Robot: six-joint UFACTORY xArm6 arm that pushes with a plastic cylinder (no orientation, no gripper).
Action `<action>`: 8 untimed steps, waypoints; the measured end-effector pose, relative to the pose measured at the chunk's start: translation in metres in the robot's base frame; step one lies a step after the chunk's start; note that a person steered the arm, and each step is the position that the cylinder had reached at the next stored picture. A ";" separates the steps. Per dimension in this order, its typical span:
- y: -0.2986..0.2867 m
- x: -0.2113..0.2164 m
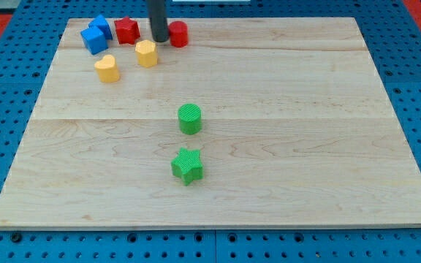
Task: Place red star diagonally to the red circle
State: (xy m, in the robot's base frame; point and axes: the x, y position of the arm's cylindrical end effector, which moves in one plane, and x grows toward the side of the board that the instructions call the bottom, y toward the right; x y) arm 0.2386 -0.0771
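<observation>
Eight blocks lie on the wooden board [269, 109], six crowded at the view's top left. My rod hides part of the red circle [179, 33], and the two blue blocks [96, 33] overlap, so their shapes are hard to make out. My tip [159, 39] has no jaws and holds nothing; it stands between the red star [127, 30] and the red circle, touching or just beside the circle. Below sit a yellow block [146, 52] and another yellow block [107, 68]; a green circle [190, 118] and green star [187, 166] lie mid-board.

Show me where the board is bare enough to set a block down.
Free: the whole right half, right of the green cylinder and green star; also the bottom-left. Crowded: the top-left, where blue blocks, red star, red circle, two yellow blocks surround my tip.
</observation>
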 end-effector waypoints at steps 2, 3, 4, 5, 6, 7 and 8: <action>0.030 -0.027; -0.001 -0.046; -0.063 -0.046; -0.123 -0.047; -0.129 -0.038; -0.096 -0.028; -0.049 -0.021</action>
State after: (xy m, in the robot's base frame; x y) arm 0.2172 -0.1262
